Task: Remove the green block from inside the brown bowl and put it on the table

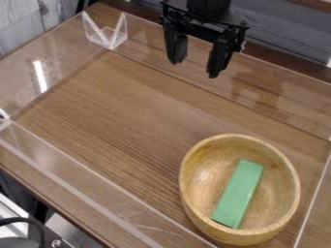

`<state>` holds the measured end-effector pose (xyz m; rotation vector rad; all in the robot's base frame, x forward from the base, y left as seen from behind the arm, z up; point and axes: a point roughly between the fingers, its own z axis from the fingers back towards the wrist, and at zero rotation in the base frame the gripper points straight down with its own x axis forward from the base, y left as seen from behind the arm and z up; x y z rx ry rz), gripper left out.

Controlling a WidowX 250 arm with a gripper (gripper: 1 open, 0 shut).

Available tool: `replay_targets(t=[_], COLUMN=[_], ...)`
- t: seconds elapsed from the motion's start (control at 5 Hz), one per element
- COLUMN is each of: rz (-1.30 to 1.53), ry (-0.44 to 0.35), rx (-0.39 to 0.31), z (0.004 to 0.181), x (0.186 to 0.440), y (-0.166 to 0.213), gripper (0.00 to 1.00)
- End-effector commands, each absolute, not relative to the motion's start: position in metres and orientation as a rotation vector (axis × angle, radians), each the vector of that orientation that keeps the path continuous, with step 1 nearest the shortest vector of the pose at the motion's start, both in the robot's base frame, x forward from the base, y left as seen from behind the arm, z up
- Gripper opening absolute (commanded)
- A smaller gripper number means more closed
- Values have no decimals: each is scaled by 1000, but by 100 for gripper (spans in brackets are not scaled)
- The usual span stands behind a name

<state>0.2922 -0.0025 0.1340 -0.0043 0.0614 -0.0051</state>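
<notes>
The green block (239,192) lies flat inside the brown bowl (198,172), which stands on the table (116,116) at the lower right. My gripper (195,55) hangs at the top centre, pointing down, well above and behind the bowl. Its two dark fingers stand apart with nothing between them. It touches neither the bowl nor the block.
Low clear acrylic walls (52,58) border the wood-grain tabletop on all sides. A clear bracket (104,31) stands at the back left corner. The bowl sits close to the right and front walls.
</notes>
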Motion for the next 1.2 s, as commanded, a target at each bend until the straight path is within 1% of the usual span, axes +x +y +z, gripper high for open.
replay_targets(t=[0.0,0.2,0.4,0.6,0.8,1.0], rz=[-45,-95,-126,-144,-145,-159], ry=[86,121,97,66,33,12], rx=[-14,-27,-28,-24,-27,-41], z=[128,116,115,112,120,120], x=[277,251,231,218,229,234], y=[-23,-55,-94,-126,-104,-92], gripper=[100,100,100,100,100,100])
